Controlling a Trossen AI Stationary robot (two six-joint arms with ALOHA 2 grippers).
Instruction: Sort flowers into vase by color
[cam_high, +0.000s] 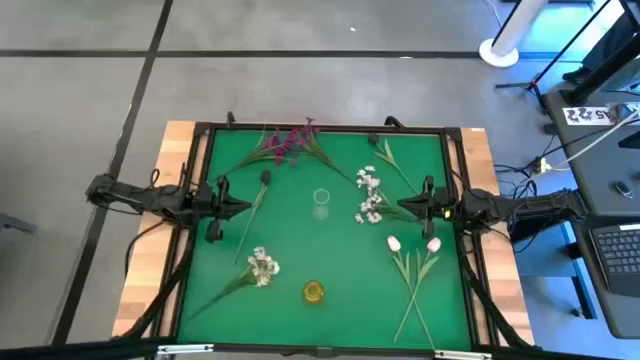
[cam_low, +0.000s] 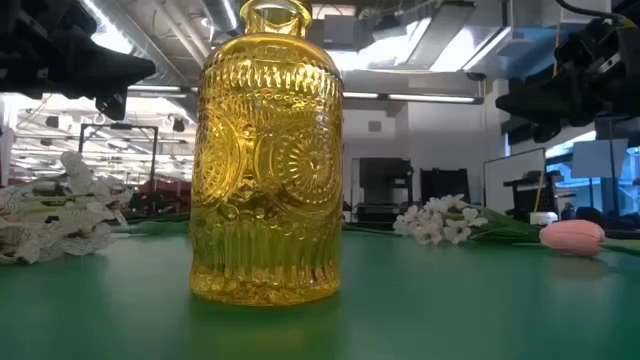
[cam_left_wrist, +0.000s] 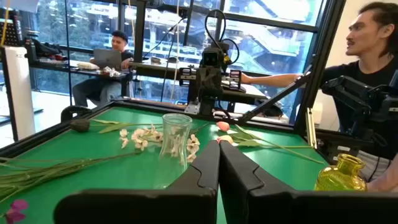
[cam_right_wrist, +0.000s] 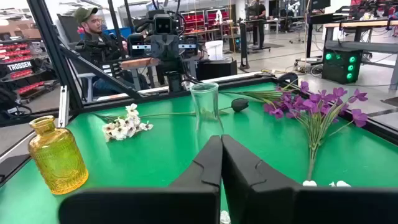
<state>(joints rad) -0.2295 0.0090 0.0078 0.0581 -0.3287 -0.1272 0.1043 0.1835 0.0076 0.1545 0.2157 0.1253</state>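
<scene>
Sorting looks unstarted: flowers (cam_high: 290, 143) lie scattered over the surface (cam_high: 330, 250) from upper left to lower right, both vases empty (left gripper (cam_high: 243, 207) and right gripper (cam_high: 403, 207) closed, holding nothing), so next one must open over a stem.

Glossy embossed amber glass bottle (cam_low: 266, 150) on a matt green felt-like table (cam_high: 330, 250).

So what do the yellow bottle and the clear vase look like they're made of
Yellow bottle: likely pressed glass, glossy and translucent amber, with embossed rosettes and ribs. Clear vase: probably smooth clear glass or plastic, since the table shows through it.
</scene>
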